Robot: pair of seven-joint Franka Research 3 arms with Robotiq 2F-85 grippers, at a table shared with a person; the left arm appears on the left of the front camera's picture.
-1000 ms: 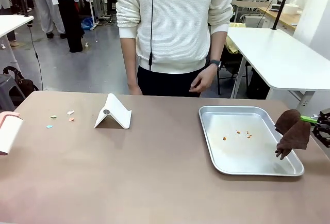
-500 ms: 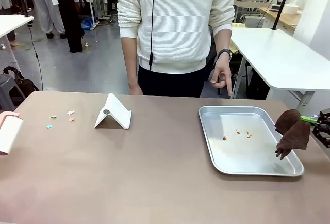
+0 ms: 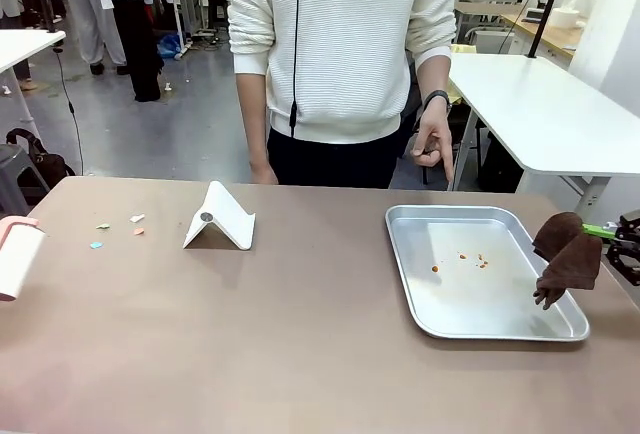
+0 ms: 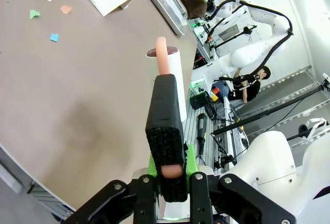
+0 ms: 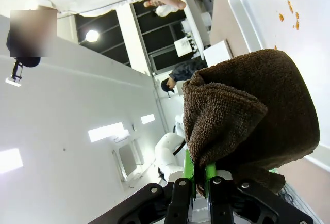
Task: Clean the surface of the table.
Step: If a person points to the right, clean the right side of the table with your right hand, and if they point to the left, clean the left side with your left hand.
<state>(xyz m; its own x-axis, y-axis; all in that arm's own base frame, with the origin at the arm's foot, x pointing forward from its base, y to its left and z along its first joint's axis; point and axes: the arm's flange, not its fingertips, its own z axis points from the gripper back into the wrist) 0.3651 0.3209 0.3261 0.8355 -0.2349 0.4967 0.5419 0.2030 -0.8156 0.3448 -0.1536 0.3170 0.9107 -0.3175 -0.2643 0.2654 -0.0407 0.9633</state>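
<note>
Currently: table [image 3: 300, 354] holds scraps [image 3: 137, 219] left, tray [image 3: 480, 299] right; right gripper [image 5: 198, 173] clamps cloth [image 5: 252, 110], left gripper [image 4: 170, 168] a lint roller [image 4: 165, 115]; workshop behind.

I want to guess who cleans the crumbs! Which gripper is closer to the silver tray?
Right. The right gripper, gripping a brown cloth, is by the tray's right rim; the left gripper holds a lint roller at the table's left edge.

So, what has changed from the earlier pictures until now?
Only the person's hand moved: it rose from hip height and shifted toward the picture's right. Nothing was taken or released. The right claw keeps the brown cloth, the left claw keeps the pink-handled roller; tray unmoved.
</note>
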